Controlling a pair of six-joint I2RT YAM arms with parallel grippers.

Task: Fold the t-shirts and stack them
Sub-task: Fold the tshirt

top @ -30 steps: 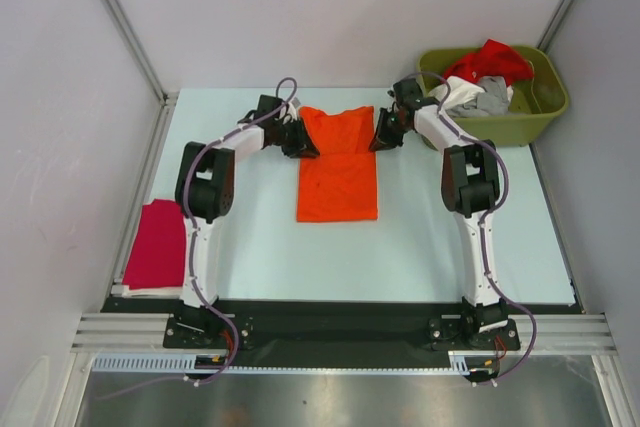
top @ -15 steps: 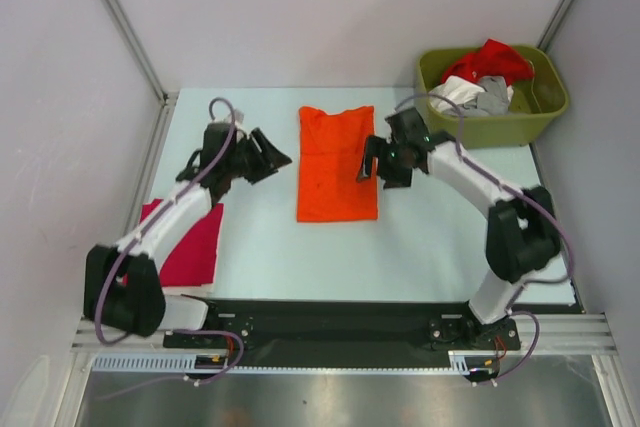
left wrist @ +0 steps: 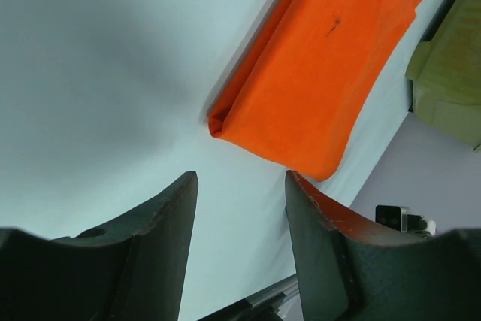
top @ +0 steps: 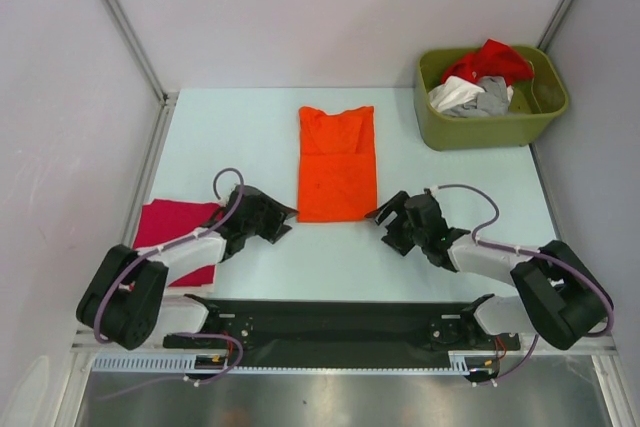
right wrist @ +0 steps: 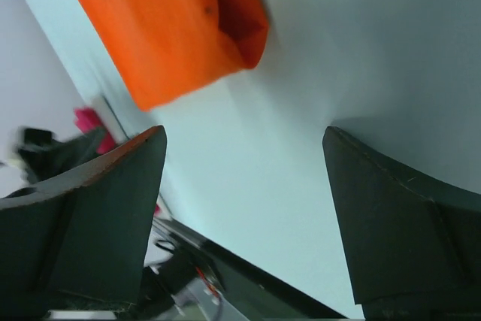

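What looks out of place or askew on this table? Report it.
Nothing serious. The orange t-shirt lies folded and roughly square to the table, though a small dark speck marks its cloth. The red t-shirt heaps above the rim of the green bin.

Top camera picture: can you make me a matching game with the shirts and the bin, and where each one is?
Things:
1. orange t-shirt
2. magenta-red t-shirt
3. green bin
4. red t-shirt

Places:
A. far right corner of the table
B. inside the bin, on top
C. folded, in the middle of the table
D. flat at the table's near left edge

Pairs: 1-C, 2-D, 3-A, 4-B.
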